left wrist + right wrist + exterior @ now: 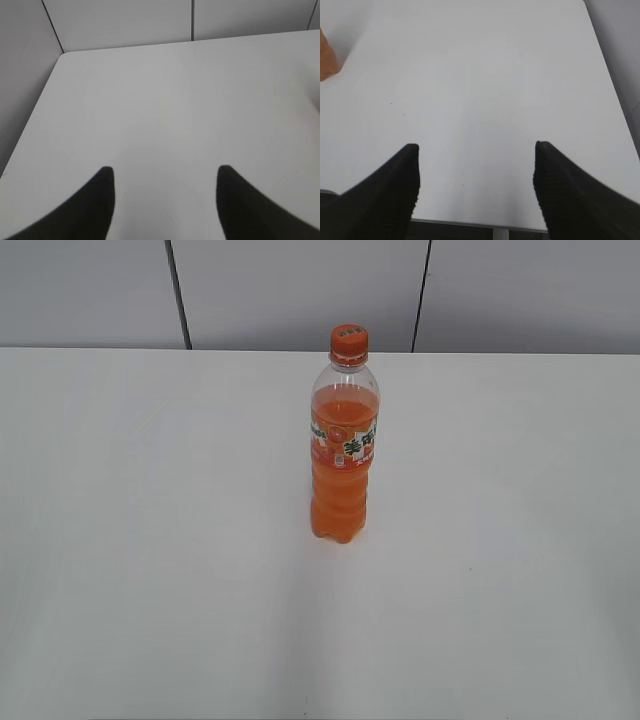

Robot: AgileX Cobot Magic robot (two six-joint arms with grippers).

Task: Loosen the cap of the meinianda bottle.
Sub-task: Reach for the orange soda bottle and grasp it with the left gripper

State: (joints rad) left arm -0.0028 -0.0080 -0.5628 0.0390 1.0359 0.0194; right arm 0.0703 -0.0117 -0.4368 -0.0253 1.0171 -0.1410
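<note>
Bottle [344, 450] one, cap [349, 340] one

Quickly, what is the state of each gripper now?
Left gripper: open, holding nothing.
Right gripper: open, holding nothing.

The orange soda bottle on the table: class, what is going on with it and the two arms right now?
Nothing is handling it yet. The meinianda bottle stands upright and alone on the white table, its orange cap on. The left gripper and the right gripper each hang over bare table with jaws spread and nothing between them. Neither arm shows in the exterior view, so both are well back from the bottle.
</note>
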